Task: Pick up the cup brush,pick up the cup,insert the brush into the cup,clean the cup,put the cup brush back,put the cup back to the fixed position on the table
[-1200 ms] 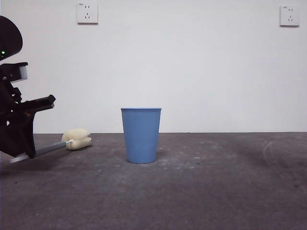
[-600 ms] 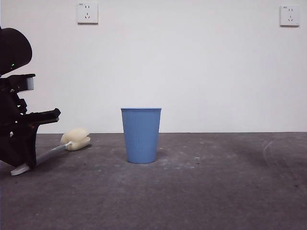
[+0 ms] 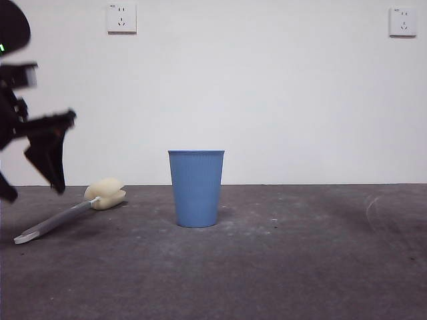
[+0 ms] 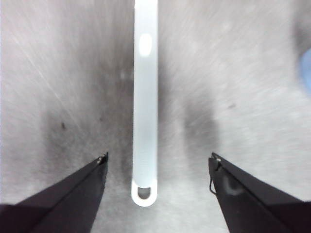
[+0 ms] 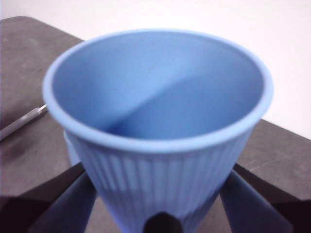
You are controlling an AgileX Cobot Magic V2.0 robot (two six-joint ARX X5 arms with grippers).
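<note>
Since a second ago, my left gripper (image 3: 37,157) has let go of the cup brush (image 3: 70,215) and risen clear; the brush lies flat on the table (image 3: 280,267), handle end nearest me, sponge head farther back. My left gripper hangs above that handle with jaws spread wide and empty. My right gripper (image 5: 163,213) is closed around a blue cup (image 5: 158,131), tilted so I look into it. Farther back in the front view, a cup (image 3: 196,188) stands upright mid-table. I judge cleaning done and the brush returned; setting my held cup down remains.
</note>
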